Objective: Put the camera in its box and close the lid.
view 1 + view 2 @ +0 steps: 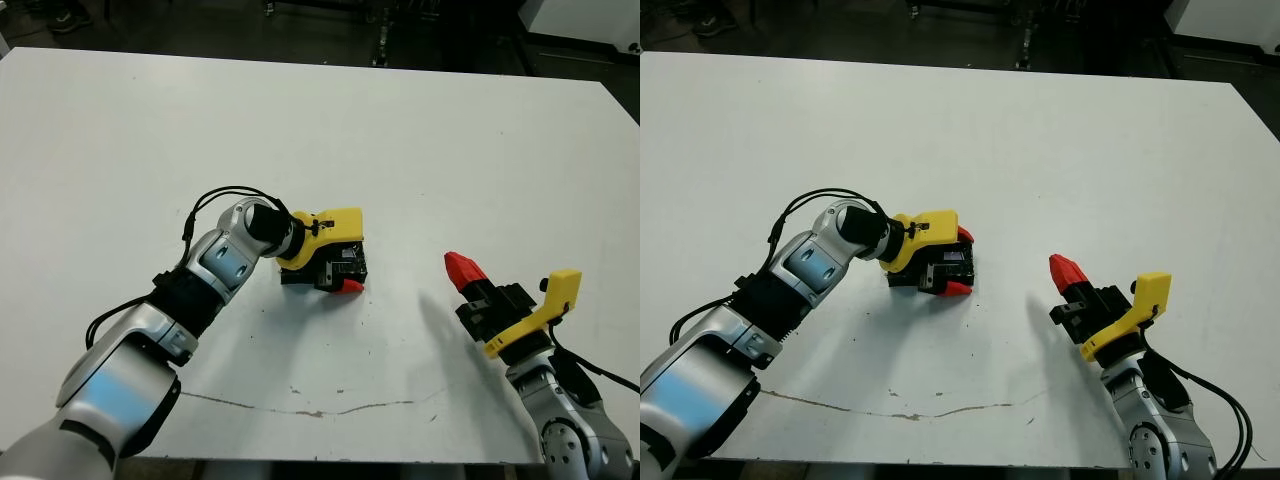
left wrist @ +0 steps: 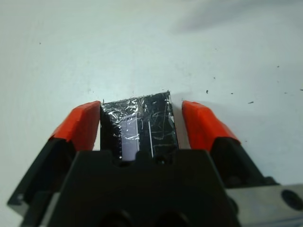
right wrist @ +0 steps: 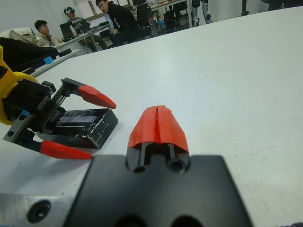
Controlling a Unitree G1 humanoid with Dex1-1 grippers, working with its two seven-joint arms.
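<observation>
The head's two eyes looked steeply down from above the near edge of the table [image 1: 300, 120]. The left wrist camera sat close over the lid [image 2: 139, 125]. The right wrist camera looked low across the surface, sharing that lid.

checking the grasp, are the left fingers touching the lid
Apart. The left wrist view shows white table between each red finger and the lid; the fingers straddle it, open.

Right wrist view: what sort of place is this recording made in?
Probably a robotics lab or shared workroom: beyond the white table, people sit at desks with screens, and dark equipment frames stand behind. The left gripper straddles the lid; the right gripper is shut, empty.
</observation>
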